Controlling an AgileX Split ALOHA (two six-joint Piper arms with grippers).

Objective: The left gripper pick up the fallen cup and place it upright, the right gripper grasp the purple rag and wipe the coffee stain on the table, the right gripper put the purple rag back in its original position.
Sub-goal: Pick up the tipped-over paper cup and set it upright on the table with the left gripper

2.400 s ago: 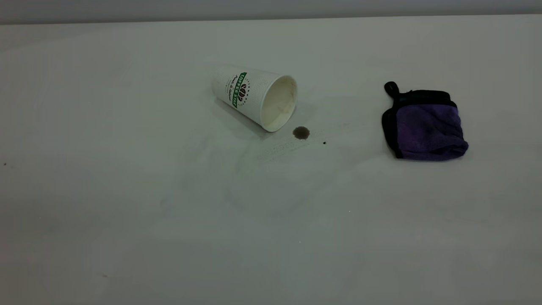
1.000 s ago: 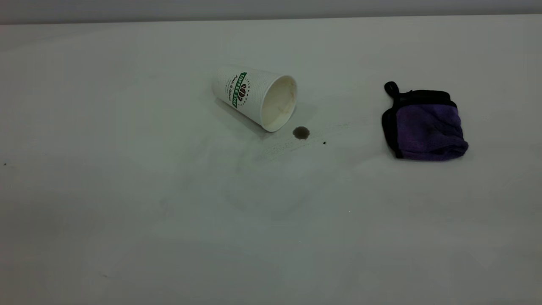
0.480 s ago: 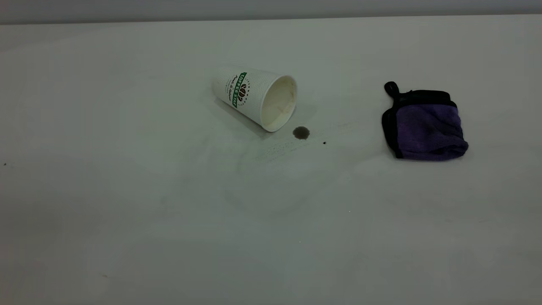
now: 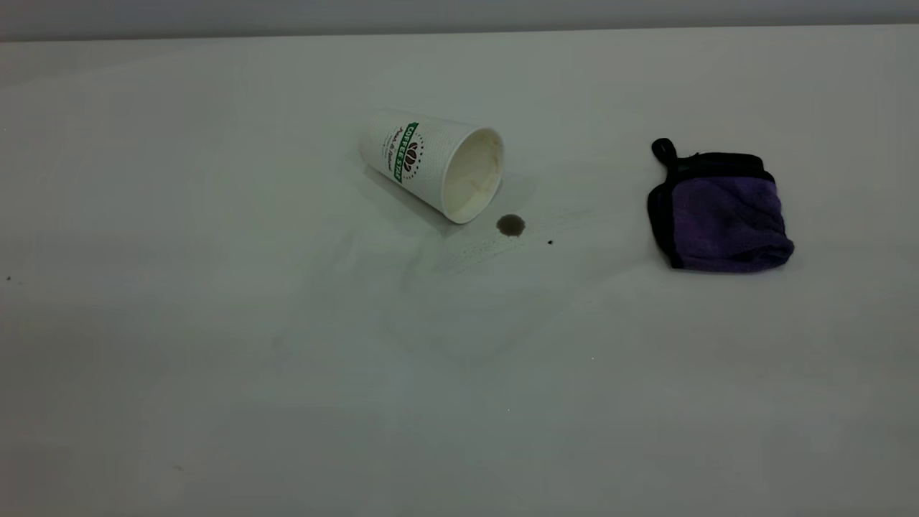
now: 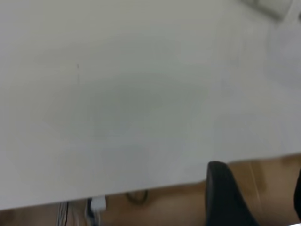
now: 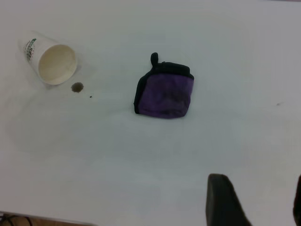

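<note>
Nothing has shifted since earlier: your cup (image 4: 431, 164) lies tipped by the coffee stain (image 4: 510, 225), purple rag (image 4: 719, 213) ahead of your right hand (image 6: 256, 202) (fingers spread; left hand's grip unreadable).

light: dim, even | shadows: faint beside cup (image 4: 431, 164) | glare: none | left wrist view: blurred

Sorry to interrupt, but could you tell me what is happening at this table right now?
Nothing is being handled yet. The cup lies on its side on the table, its mouth toward the small coffee stain just beside its rim. The purple rag sits folded off to the right, untouched. Neither arm appears in the exterior view; the left gripper and right gripper hang back near the table's edge with their fingers apart.
</note>
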